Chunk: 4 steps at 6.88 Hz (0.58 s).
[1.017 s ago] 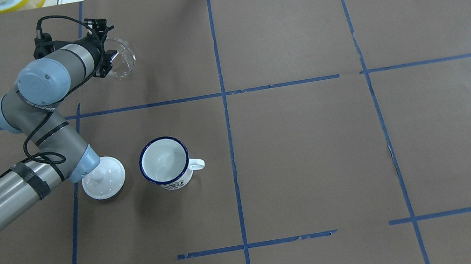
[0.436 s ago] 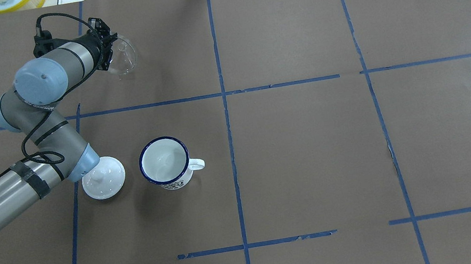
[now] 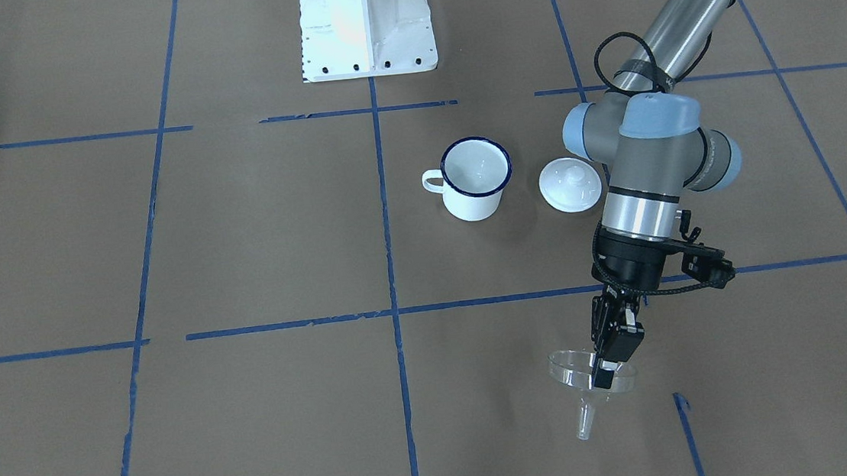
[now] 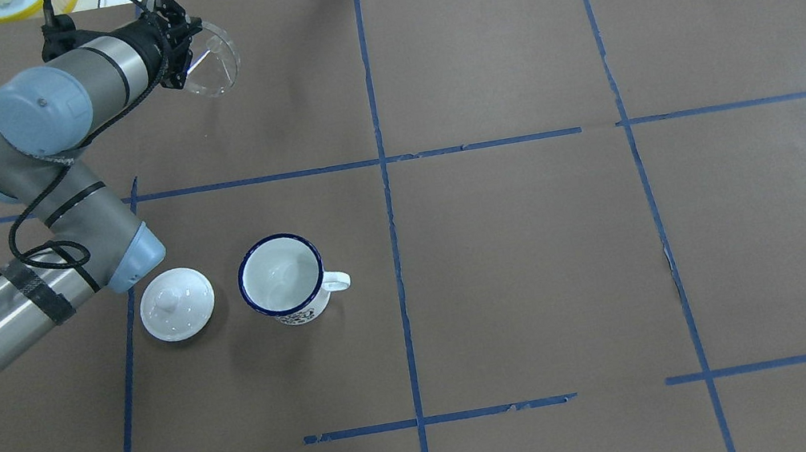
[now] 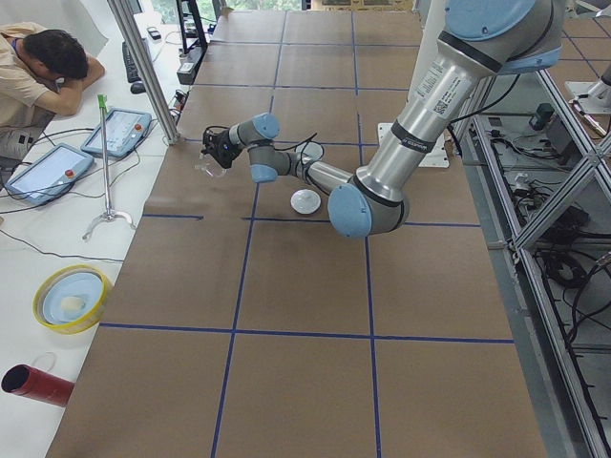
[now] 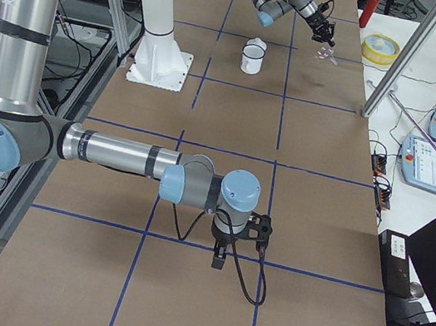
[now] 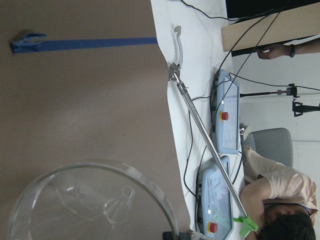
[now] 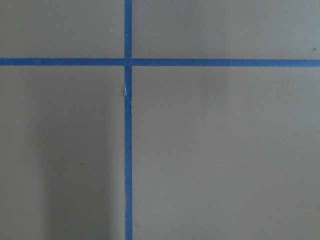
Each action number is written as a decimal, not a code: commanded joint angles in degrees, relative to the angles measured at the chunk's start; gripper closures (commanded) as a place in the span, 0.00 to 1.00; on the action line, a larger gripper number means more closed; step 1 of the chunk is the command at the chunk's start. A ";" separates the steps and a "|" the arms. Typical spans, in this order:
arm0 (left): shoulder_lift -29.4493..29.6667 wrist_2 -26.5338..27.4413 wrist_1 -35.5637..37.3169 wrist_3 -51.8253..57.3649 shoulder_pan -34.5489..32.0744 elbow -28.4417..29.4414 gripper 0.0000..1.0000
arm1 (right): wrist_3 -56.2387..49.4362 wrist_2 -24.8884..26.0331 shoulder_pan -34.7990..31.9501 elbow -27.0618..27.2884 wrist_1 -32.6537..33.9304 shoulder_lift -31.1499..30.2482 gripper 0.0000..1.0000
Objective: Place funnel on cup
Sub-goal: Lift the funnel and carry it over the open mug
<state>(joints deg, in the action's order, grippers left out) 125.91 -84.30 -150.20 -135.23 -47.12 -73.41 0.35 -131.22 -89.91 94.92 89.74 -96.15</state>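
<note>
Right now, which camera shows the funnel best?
Front-facing: the funnel shows whole, rim and spout. The left wrist view is closer but crops it; overhead, its spout is hard to see; the side views show a speck; the right wrist, nothing.

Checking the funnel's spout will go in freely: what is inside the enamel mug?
The enamel mug shows only bare white enamel inside, nothing in it. Its wall hides a sliver of the floor.

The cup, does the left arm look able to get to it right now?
Probably yes. The left tool, gripping the funnel, has only bare paper between it and the cup; the lid sits beside the cup, apart, and the cup's mouth is uncovered.
</note>
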 commanded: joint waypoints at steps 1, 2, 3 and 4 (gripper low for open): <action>-0.93 -8.30 9.43 2.58 -1.04 -13.36 1.00 | 0.00 0.00 0.00 0.00 0.00 0.00 0.00; -1.02 -10.78 19.14 3.30 -1.04 -21.60 1.00 | 0.00 0.00 0.00 0.00 0.00 0.00 0.00; -0.93 -14.45 28.11 4.96 -1.56 -29.60 1.00 | 0.00 0.00 0.00 0.00 0.00 0.00 0.00; -0.41 -18.49 37.69 6.80 -2.44 -36.47 1.00 | 0.00 0.00 0.00 0.00 0.00 0.00 0.00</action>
<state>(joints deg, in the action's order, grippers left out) 125.12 -98.31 -123.42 -130.43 -48.75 -101.36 0.35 -131.22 -89.91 94.92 89.74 -96.15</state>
